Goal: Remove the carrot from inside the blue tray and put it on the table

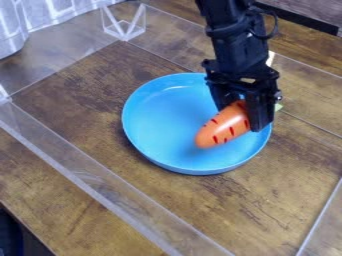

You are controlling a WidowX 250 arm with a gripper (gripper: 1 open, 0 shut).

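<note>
The blue tray (pixel 160 120) sits on the table (pixel 94 215) near the middle of the view, with a clear acrylic wall (pixel 80 160) running diagonally past it at its 8 o'clock side and another wall (pixel 127 20) standing well behind it toward 11 o'clock. The carrot (pixel 222 129) is inside the tray's rim at about 4 o'clock from the tray's centre, its leafy end toward 2 o'clock and its tip toward 8 o'clock. The gripper (pixel 249 108) reaches down from 12 o'clock and stands over the carrot's leafy end, within the tray's right half.
</note>
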